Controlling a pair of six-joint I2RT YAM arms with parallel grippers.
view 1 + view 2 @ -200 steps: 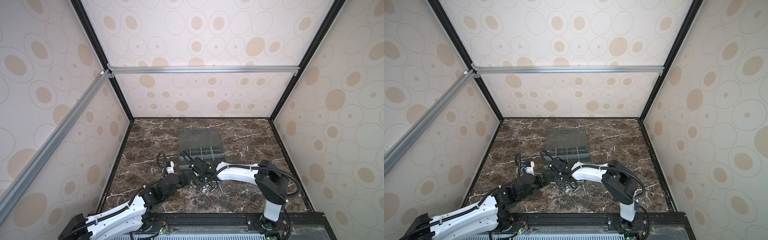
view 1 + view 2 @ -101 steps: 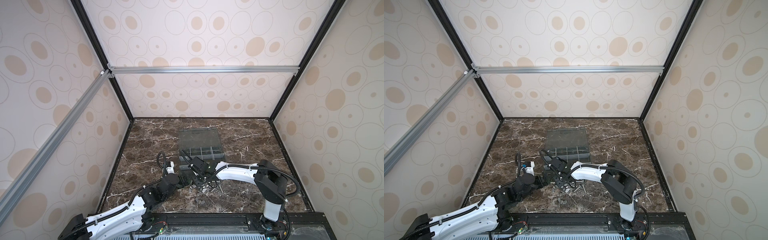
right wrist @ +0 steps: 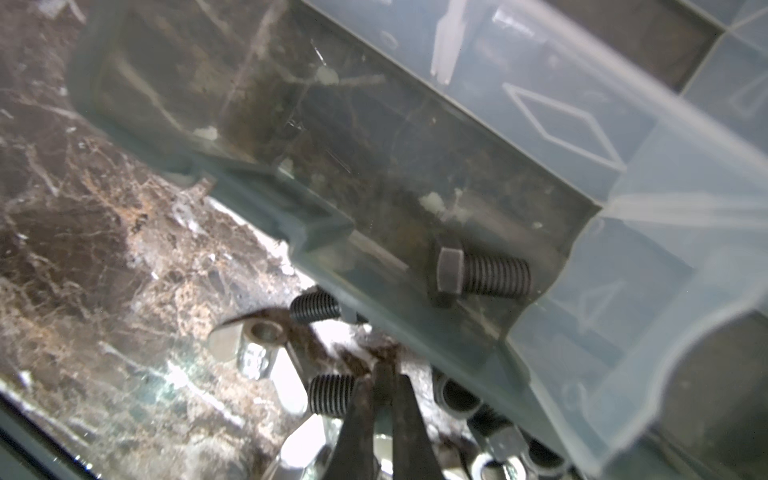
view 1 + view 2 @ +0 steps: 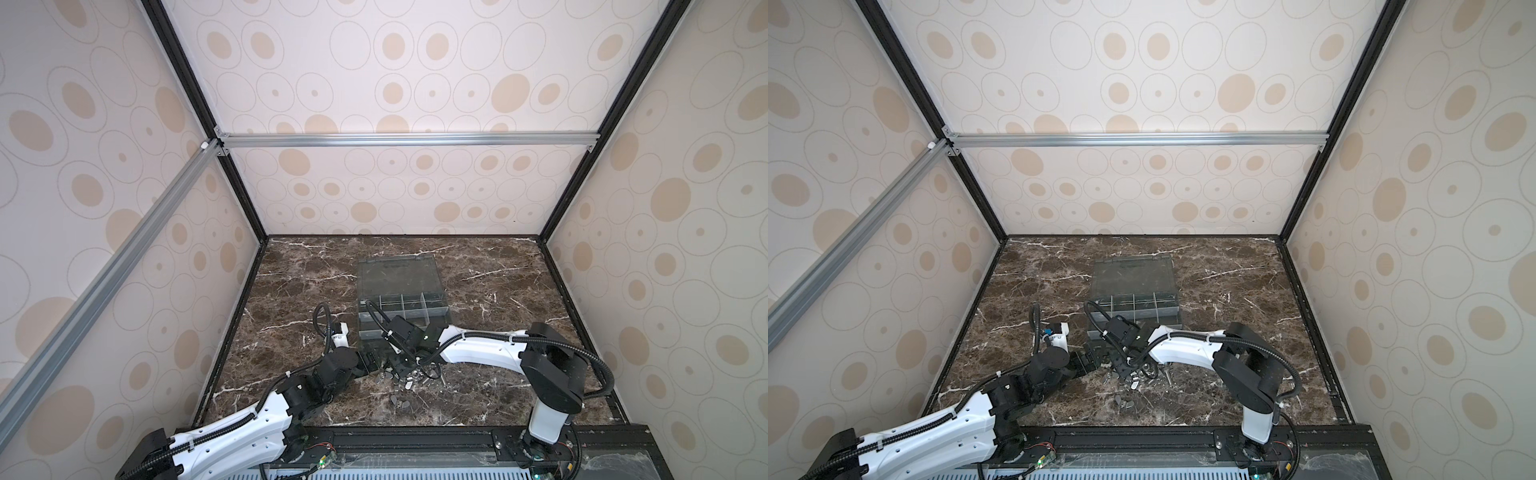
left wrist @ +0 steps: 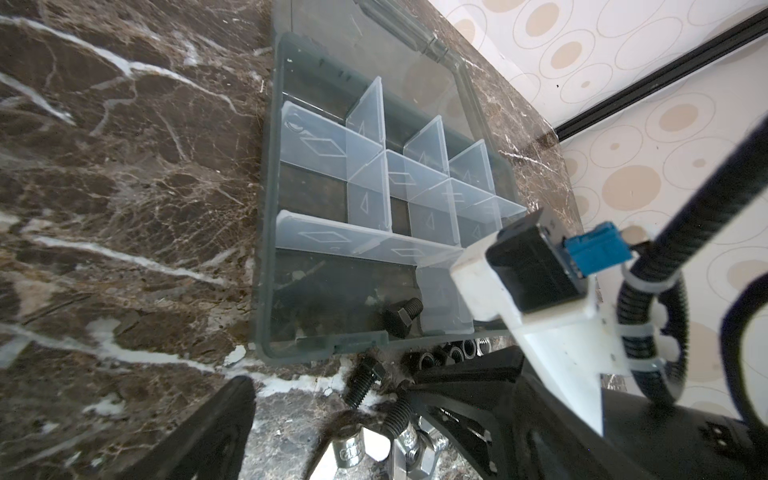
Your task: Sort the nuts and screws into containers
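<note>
Black screw (image 3: pixel 331 393) lies just beside the closed right pincer (image 3: pixel 382 368).

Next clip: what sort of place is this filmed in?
Most likely a purpose-built robot test booth, not a real workshop: circle-patterned wall panels on a black and aluminium frame enclose a marble-look tabletop, with a left arm and right arm mounted at its front edge.

Nuts (image 3: pixel 455 395) partly hid. behind R pincer (image 3: pixel 384 370)
</note>
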